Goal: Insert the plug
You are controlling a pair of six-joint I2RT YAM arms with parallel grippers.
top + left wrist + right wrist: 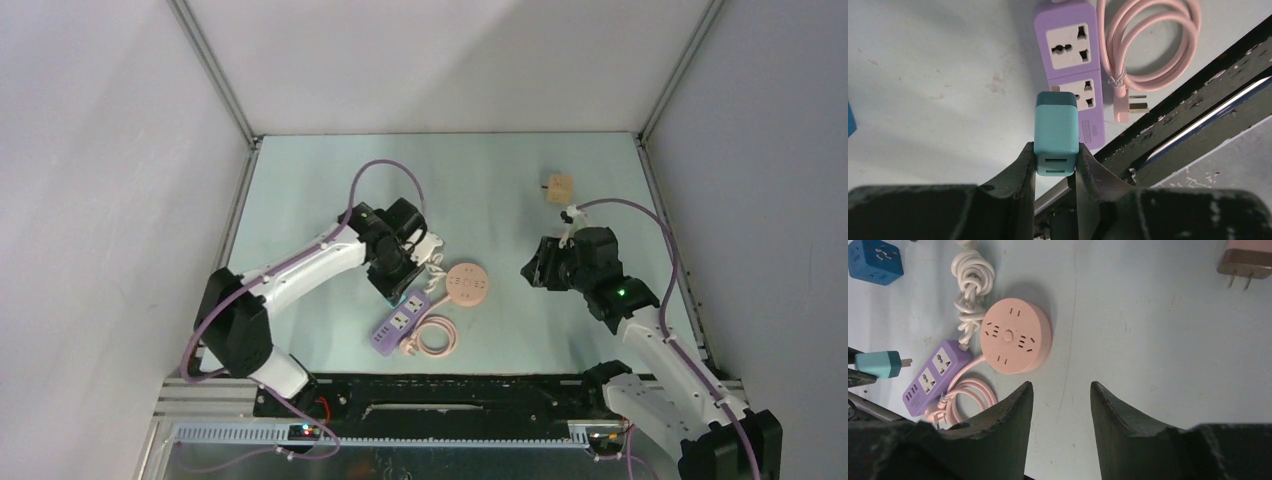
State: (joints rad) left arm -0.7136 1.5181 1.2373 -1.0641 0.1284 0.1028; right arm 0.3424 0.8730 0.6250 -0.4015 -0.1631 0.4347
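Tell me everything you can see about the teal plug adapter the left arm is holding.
The teal plug adapter is a small rounded block, plastic-looking, with a darker teal band at its prong end and two slots on its rear face. A metal prong shows at the front. The left gripper holds it by its rear, jaws shut on both sides. It hangs in the air, prongs aimed toward the purple power strip, not inserted; nothing else touches it.

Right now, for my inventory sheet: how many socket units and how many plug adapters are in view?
Socket units: 2 (purple strip, pink round hub)
Plug adapters: 3 (teal adapter in the left gripper, tan adapter, blue cube)
Total: 5
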